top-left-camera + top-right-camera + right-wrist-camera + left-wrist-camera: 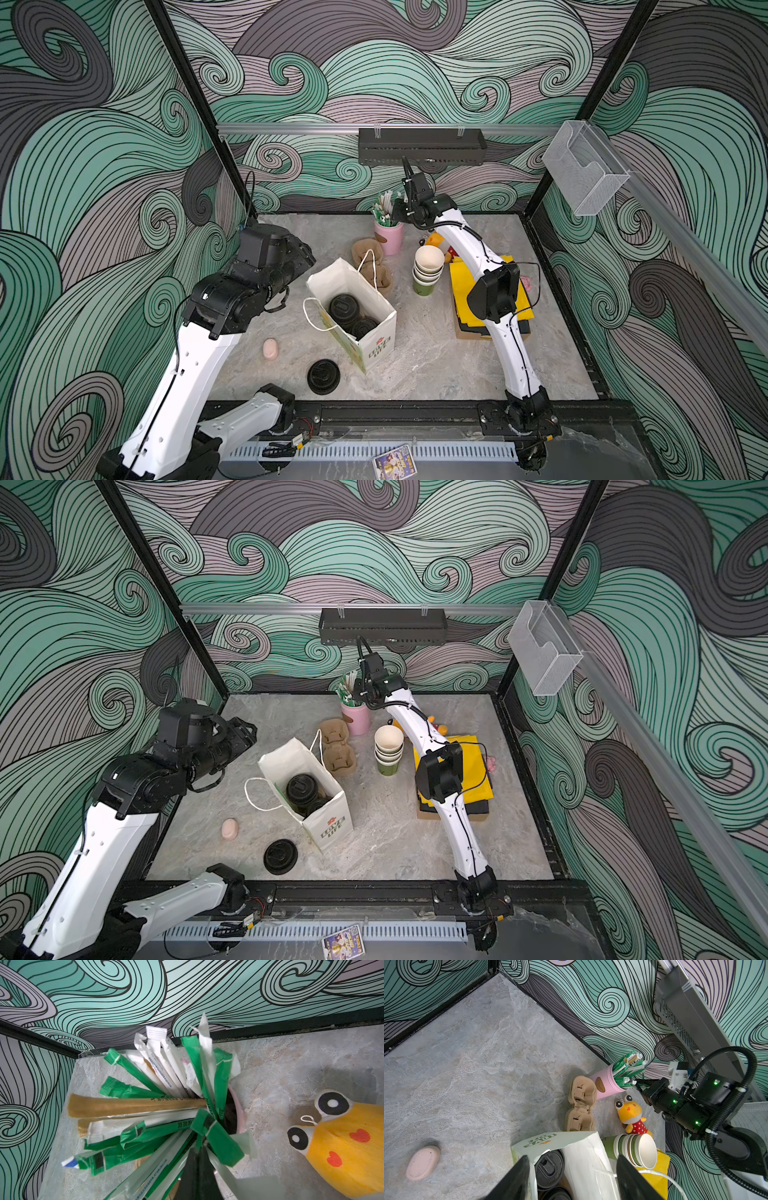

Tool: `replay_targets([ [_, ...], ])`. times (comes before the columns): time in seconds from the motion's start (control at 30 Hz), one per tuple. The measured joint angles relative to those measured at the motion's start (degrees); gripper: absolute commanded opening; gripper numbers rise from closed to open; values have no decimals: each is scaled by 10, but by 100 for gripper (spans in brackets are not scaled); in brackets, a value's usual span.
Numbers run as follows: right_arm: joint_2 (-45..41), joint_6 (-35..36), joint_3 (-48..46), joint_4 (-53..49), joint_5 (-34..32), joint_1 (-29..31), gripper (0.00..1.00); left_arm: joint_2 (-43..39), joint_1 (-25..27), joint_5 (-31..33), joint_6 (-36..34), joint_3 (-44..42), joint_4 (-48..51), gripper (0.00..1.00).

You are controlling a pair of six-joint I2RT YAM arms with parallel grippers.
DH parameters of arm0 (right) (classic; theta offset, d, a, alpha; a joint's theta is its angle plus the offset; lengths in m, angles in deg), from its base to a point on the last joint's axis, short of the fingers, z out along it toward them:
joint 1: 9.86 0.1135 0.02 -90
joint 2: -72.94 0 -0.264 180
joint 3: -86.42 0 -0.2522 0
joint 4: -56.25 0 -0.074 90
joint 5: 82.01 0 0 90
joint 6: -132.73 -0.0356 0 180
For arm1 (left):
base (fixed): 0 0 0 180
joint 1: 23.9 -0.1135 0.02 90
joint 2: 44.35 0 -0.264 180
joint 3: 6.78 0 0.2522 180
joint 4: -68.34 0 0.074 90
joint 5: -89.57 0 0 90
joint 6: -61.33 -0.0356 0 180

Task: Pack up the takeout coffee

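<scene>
So both lidded cups (344, 307) are sitting in the white paper bag (380, 345) around the middle of the counter (436, 365). You only see their black lids, so I can't say which cup is which colour. The left wrist view looks at a slant across the counter, with the bag at its bottom edge, past the left tool (572, 1157), whose fingers (517, 1180) are spread wide with nothing between them. In both top views that tool hangs up high over the counter's left edge, clear of the bag. The right tool (395, 212) is over at the far edge, nosed into the pink cup (390, 239) full of wrapped straws (158, 1076), but it's tiny in the top views. The right wrist view is the useful one here. It shows the tips pressed together right in the bundle with a green wrapper (216, 1140) bunched at them, though I honestly can't tell if it's actually pinched. Only the top views catch the loose black lid (323, 376) near the front edge. The frog toy (629, 1111) is plain in both wrist views but mostly hidden behind the right arm from above. A stack of empty cups (428, 266) stands right of the bag.
</scene>
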Motion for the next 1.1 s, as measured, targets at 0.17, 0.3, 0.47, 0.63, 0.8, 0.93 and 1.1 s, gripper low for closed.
replay_targets([
  [0.17, -21, 20, 0, -16, -12, 2, 4, 0, 0, 0, 0, 0, 0, 68],
  [0.3, -49, 37, 0, -28, -16, 5, 4, -1, 0, 0, 0, 0, 0, 68],
  [0.47, -88, 56, -7, -39, -20, 9, 4, -8, 0, 0, -1, -4, 0, 68],
  [0.63, -135, 76, -30, -54, -25, 12, 4, -8, 0, 0, -3, -5, -1, 68],
  [0.8, -176, 100, -35, -69, -39, 16, 4, -8, 0, 1, -7, -9, -4, 68],
  [0.93, -203, 120, -37, -84, -57, 23, 4, -10, 0, 1, -7, -11, -5, 68],
  [1.1, -228, 144, -41, -91, -80, 39, 4, -15, 0, 1, -7, -11, -3, 68],
])
